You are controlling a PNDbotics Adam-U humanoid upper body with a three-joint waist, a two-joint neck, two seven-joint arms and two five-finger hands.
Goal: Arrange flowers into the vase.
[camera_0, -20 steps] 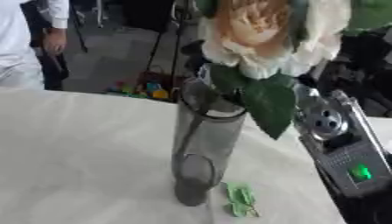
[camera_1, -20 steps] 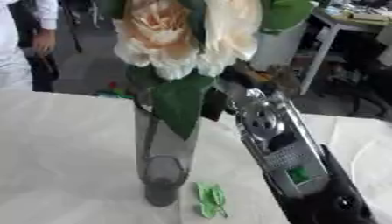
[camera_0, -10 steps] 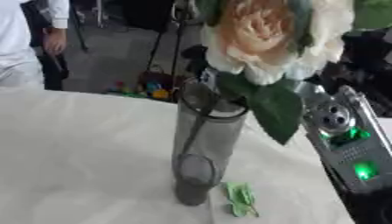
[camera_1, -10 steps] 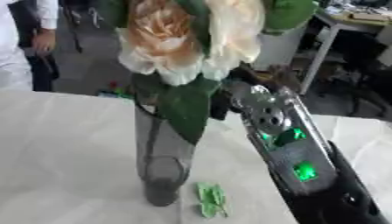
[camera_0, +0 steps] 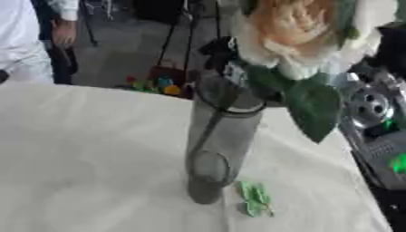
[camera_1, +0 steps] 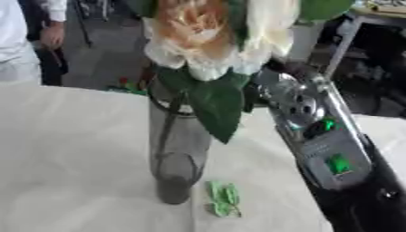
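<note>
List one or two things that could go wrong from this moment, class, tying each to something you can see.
1. The vase is tall and narrow, and the large flower head sits above its rim, so it looks top-heavy; a nudge from the right arm close beside it could tip it.
2. A small green piece lies on the table by the vase's base; it may be a fallen leaf.

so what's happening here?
The robot's right arm reaches in from the right toward the top of a tall grey vase standing upright on the white table. A cream-and-peach flower with a big green leaf sits at the vase mouth. A small green scrap lies by the base. The right hand is only partly visible.
</note>
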